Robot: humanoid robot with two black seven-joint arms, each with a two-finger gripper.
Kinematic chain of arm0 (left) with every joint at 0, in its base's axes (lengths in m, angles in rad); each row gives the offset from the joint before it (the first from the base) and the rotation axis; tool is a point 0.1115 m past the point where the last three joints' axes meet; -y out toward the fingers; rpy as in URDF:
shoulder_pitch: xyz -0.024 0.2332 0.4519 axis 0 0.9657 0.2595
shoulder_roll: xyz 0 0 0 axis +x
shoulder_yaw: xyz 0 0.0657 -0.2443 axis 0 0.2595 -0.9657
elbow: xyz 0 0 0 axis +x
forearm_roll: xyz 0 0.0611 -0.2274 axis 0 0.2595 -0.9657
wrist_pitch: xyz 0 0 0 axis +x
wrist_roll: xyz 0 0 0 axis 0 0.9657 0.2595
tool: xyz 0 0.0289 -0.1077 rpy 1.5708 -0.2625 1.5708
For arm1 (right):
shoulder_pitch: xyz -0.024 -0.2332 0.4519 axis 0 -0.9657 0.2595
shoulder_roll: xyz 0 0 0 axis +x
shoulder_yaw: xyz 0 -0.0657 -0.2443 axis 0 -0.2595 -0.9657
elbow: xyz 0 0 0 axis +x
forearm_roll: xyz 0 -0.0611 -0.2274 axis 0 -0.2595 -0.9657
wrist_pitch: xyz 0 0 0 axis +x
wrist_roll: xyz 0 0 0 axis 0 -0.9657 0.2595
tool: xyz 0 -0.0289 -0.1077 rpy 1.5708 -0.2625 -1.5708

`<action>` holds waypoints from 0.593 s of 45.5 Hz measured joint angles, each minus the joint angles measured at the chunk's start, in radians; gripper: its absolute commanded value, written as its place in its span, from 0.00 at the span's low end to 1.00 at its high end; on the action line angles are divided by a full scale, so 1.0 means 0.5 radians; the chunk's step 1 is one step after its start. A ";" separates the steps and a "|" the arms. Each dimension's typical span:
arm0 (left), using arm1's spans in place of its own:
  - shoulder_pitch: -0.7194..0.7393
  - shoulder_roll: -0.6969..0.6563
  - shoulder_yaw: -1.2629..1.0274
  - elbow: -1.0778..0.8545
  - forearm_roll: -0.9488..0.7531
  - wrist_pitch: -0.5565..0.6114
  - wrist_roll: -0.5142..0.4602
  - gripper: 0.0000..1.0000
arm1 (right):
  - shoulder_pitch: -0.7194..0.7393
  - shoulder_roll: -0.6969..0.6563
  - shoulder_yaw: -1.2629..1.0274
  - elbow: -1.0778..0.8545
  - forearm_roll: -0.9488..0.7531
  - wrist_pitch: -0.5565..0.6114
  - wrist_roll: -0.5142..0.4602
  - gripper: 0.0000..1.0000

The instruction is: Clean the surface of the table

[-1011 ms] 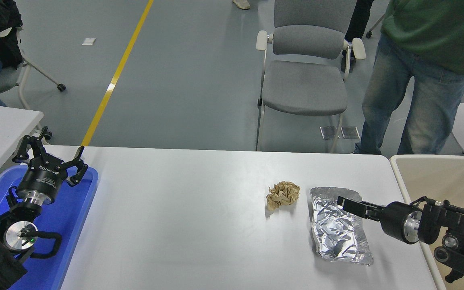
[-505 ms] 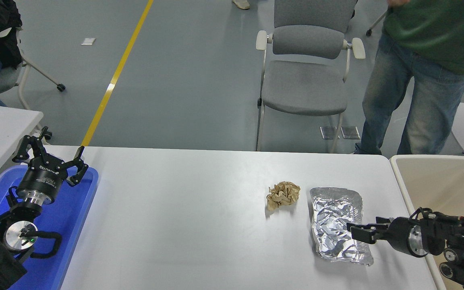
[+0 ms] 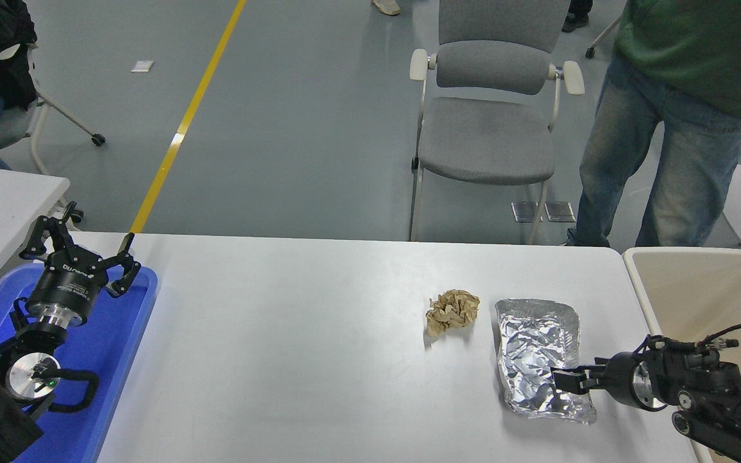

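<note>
Table surface [image 3: 293, 347], smooth white, bears crinkled foil bag [image 3: 541, 360] under right claw [image 3: 560, 381], spread unclear.

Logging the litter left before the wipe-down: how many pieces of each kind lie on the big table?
Foil bag: 1
Crumpled brown paper: 1
Total: 2, both on the table, right of its middle.

White worktop [image 3: 293, 347]: crumpled brown paper ball [image 3: 451, 310]; silver foil pouch [image 3: 541, 359] just beside it, right gripper [image 3: 563, 381] at its near edge. Left gripper [image 3: 78, 260], jaws spread, over blue tray [image 3: 116, 347]. Beige bin [image 3: 698, 283] at right.
</note>
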 measured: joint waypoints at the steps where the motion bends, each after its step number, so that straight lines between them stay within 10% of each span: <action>1: 0.000 0.000 0.000 0.000 0.000 0.000 0.000 1.00 | 0.002 0.002 0.000 -0.007 0.000 0.007 0.000 0.00; 27: 0.000 0.000 0.000 0.000 0.000 0.000 0.000 1.00 | 0.073 -0.232 0.042 0.170 0.118 0.164 -0.003 0.00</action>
